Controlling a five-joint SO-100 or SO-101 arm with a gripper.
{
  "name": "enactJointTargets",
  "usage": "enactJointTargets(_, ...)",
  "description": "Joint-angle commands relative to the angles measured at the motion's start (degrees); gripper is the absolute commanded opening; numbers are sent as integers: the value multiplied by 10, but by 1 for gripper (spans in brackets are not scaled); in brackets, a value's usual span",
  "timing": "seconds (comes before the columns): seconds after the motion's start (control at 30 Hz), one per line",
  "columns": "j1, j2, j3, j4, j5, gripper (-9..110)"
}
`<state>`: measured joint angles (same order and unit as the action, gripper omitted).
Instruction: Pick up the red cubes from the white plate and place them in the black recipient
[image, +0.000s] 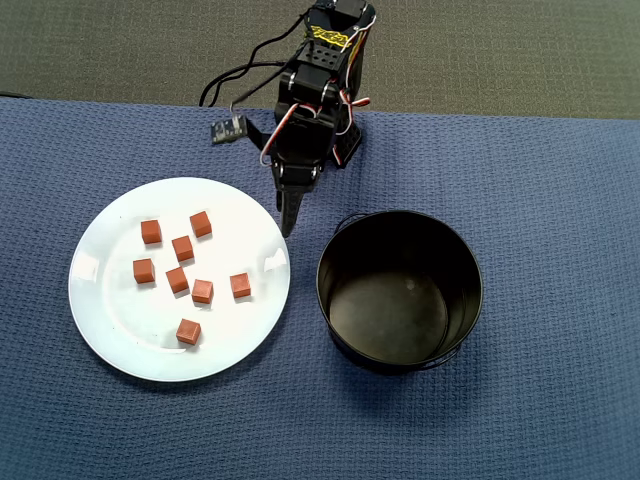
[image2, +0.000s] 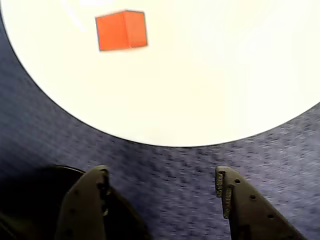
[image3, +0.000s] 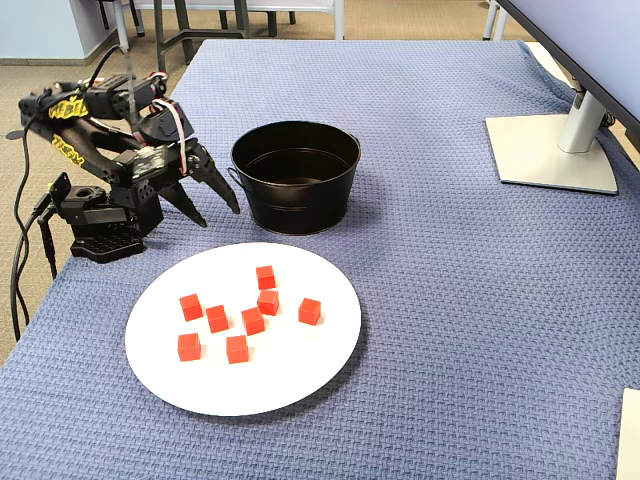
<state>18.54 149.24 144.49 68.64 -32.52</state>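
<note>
- While the gripper (image3: 212, 207) hangs empty with jaws spread near the black recipient (image: 400, 290)
- eight red cubes (image: 183, 248) sit on the white plate (image: 110, 330)

Bare cloth-covered bench (image3: 450, 300) open on the far side, narrow gap between plate (image: 110, 330) and tall pot (image: 400, 290), pot mouth unobstructed

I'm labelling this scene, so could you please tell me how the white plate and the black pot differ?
The glossy round white plate is wide and shallow; the round black metal pot is narrower with tall straight walls. The plate holds eight small red cubes; the pot looks empty. Only the pot has a thin wire handle. Both are round and rest on the blue cloth.
</note>
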Motion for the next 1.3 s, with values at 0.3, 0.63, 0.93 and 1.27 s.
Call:
enactJointTargets(0.3,178,-322,-177,-114,-343,22)
enactJointTargets(0.63,267,-421,-233,-125,-518,23)
enactJointTargets(0.93,309,-437,-232,-106,-654,25)
enactJointTargets(1.27,325,-453,-222,-134,-630,25)
